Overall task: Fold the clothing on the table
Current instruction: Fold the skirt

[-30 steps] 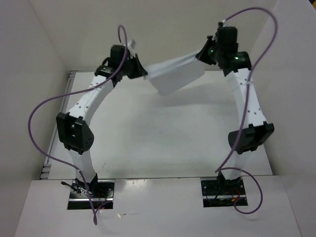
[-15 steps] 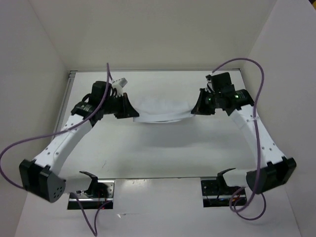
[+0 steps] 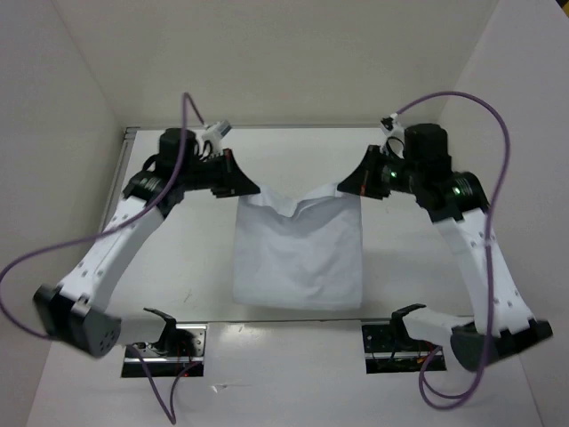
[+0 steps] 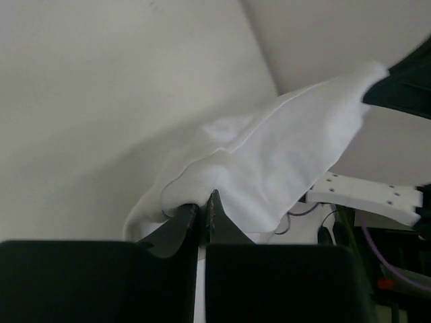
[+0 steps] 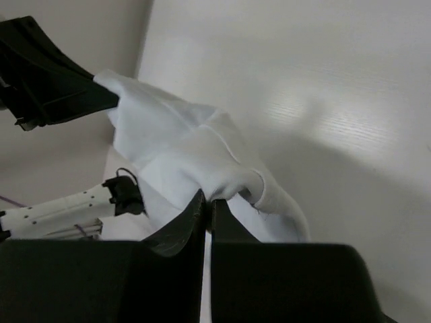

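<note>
- From overhead I have the left gripper at about 10 o'clock from the middle of the table. Its jaws are pressed together on the far left corner of the clothing.
- The left wrist camera confirms it: the two dark fingers meet with only a sliver between them, and a bunched fold of white fabric is nipped at their tips.
- The right gripper sits at about 2 o'clock and is likewise pinching, on the far right corner of the clothing.
- On the right wrist camera those fingers are closed tight, with the hem rolled over just above the tips.
- The clothing spans the gap between the two grippers. Its far edge sags in a shallow V at 12 o'clock (the dip is roughly midway between the grippers).
- From there the fabric spreads toward 6 o'clock as a fairly flat, near-rectangular sheet, and its near hem ends close to the table's near edge.
- I cannot tell how much of the sheet is actually resting on the table; a soft shadow runs along its 3 o'clock side.
- Each wrist camera shows the opposite gripper as a dark wedge at the far end of the fabric.
- Purple cables loop out from both arms, at 8 o'clock and at 2 o'clock.
- White walls enclose the table on three sides.
</note>
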Controlling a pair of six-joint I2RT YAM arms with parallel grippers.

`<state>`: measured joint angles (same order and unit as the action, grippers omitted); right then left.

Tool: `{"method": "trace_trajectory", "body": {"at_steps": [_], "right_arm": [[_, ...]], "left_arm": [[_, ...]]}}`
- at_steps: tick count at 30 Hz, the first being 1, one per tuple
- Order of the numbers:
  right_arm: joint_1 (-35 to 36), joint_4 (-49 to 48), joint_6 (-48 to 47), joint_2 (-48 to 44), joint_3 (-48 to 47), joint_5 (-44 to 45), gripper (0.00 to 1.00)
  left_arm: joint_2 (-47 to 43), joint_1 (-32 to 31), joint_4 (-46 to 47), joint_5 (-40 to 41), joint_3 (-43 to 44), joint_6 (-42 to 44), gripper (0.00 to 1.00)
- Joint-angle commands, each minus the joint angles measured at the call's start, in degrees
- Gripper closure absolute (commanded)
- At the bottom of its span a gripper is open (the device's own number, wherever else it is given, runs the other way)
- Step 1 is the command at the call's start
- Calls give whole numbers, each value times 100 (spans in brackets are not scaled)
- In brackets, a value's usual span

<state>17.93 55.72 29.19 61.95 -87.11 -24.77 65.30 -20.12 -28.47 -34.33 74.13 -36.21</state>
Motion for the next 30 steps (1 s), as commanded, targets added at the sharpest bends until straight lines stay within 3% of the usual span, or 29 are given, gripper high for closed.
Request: {"method": "trace_trajectory", "body": {"at_steps": [1, 3, 5, 8, 11, 13, 16, 17, 20, 21, 25, 30], "right_arm": [[-306, -860, -456, 1168, -60, -45, 100], [-518, -993, -528, 1677, -558, -45, 100], [-834, -915, -616, 2424, -1173, -45, 100], [-1037, -590, -669, 3032, -2814, 253, 100], [-1098, -423, -669, 3086, -3145, 368, 100], [-1099, -483, -669, 2894, -2787, 316, 100], [-1099, -896, -608, 2367, -1321, 61, 100], [-1099, -1001, -607, 2235, -430, -70, 100], [-1046, -1406, -449, 1786, 1302, -396, 100], [-864, -1459, -371, 1629, 1685, -475, 100], [-337, -1364, 76, 1285, 3224, -722, 100], [148, -836, 482, 670, 4351, -792, 100]], "left_arm": [[1532, 209, 61, 233, 495, 499, 100], [2168, 324, -140, 373, 1135, 736, 100], [3004, 438, -474, 374, 2470, 808, 100], [3664, 570, -1002, 452, 4181, 949, 100], [3736, 675, -1152, 453, 4575, 949, 100], [3421, 676, -934, 453, 3946, 879, 100], [2876, 676, -196, 392, 2603, 686, 100], [2779, 676, -11, 313, 1650, 520, 100], [2471, 614, 683, 242, 265, 107, 99], [2418, 510, 1007, 173, -584, -8, 99], [2277, -8, 1511, 215, -2231, -580, 99], [1865, -405, 1126, 365, -3096, -818, 99]]}}
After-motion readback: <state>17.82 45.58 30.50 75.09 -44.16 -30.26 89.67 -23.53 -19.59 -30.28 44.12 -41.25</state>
